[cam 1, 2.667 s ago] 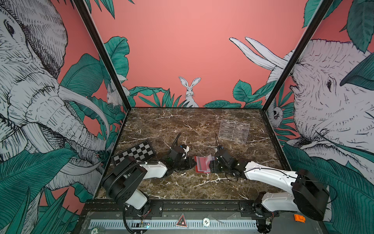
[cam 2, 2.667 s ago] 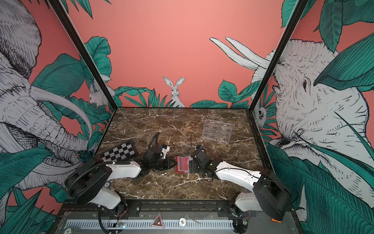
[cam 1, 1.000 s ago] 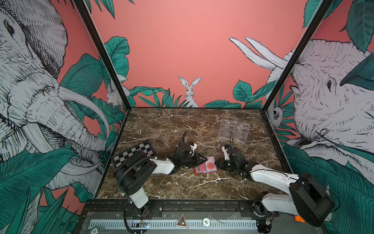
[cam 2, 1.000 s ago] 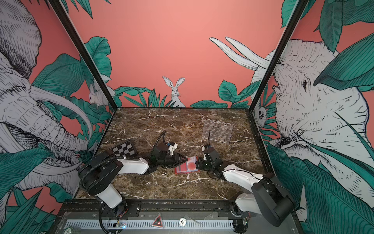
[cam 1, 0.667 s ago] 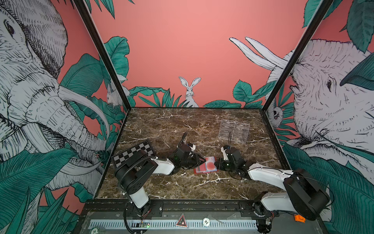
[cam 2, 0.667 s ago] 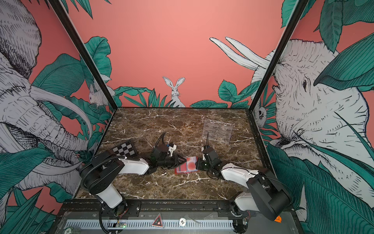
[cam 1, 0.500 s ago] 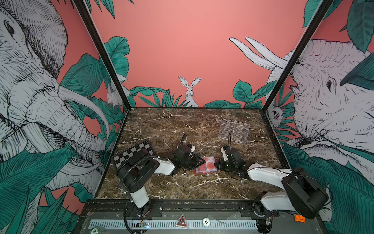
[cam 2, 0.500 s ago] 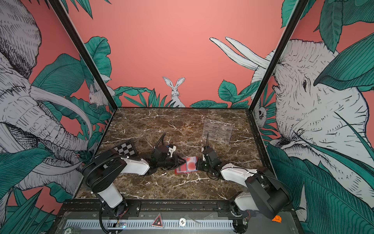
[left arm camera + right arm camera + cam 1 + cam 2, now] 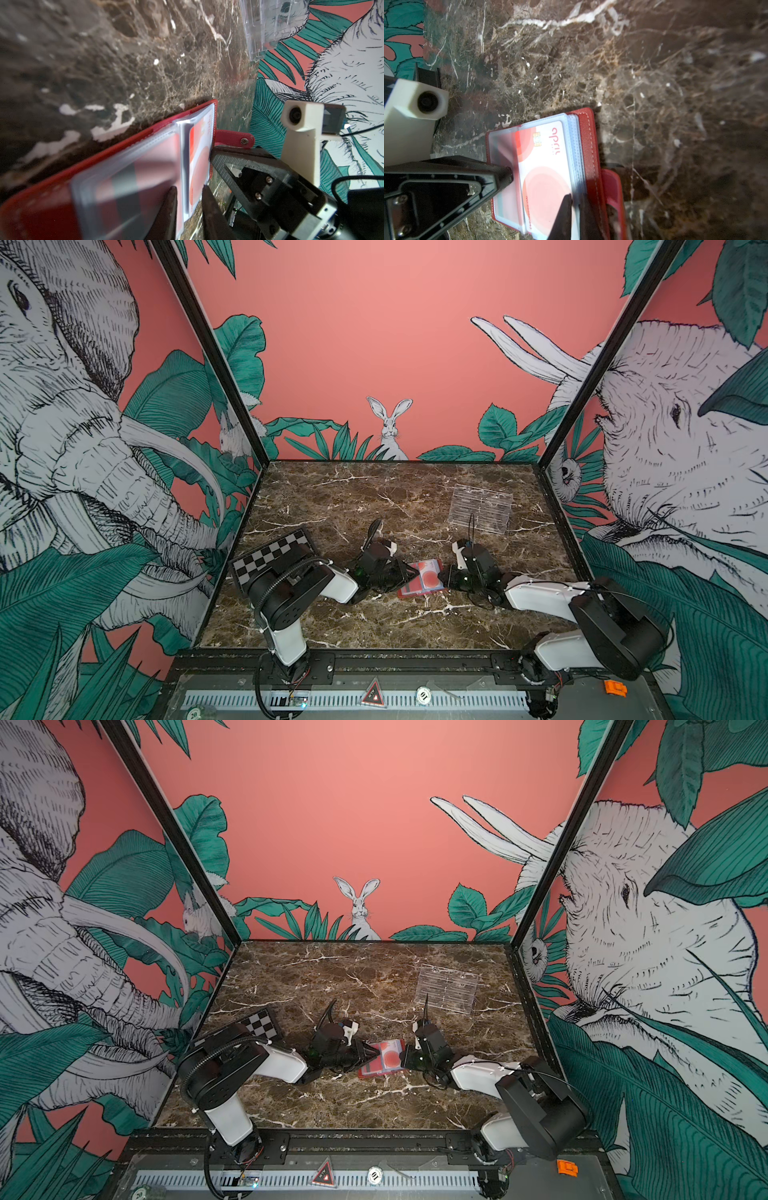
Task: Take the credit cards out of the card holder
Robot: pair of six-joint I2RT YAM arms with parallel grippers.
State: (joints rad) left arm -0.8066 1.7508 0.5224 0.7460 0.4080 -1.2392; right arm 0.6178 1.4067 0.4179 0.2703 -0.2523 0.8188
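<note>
At the card holder [image 9: 589, 135] edge, right tool [image 9: 574, 200] is slightly open; left tool [image 9: 188, 190] straddles a clear sleeve [image 9: 199, 149], narrowly parted.

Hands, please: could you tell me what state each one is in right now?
Left hand: jaws straddle the white card's sleeve; grip cannot be told.
Right hand: slightly open at the card holder's sleeves.
</note>
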